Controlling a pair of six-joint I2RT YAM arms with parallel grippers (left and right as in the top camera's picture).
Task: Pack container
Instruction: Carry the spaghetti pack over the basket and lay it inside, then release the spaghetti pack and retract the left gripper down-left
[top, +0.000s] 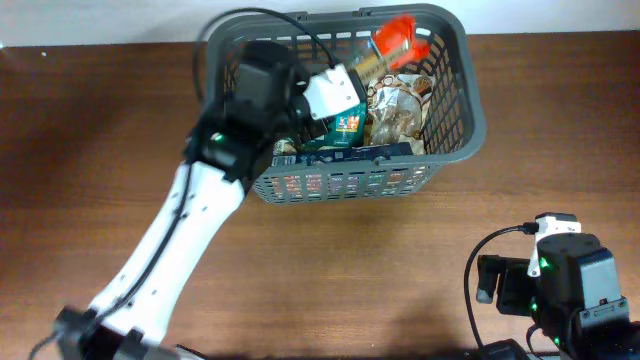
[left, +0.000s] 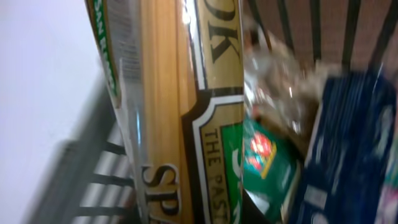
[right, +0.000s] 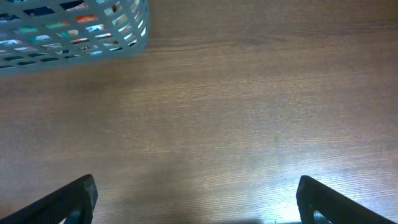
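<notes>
Packing seemingly well along: green packet (top: 345, 128), dark blue box (top: 350, 153) and brown bag (top: 400, 105) already inside container (top: 350, 186) on table (top: 100, 150), left gripper (top: 345, 90) over container apparently pinched narrow on spaghetti packet (left: 168, 112) yet to be released, right gripper (right: 196, 205) splayed wide, empty, well apart from container

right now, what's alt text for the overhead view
The left arm reaches into a dark grey lattice basket of snack packets at the far side of a wooden table. The right arm sits at the near right corner.

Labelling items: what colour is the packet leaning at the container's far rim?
Red-orange; the packet shows best in the overhead view.
</notes>
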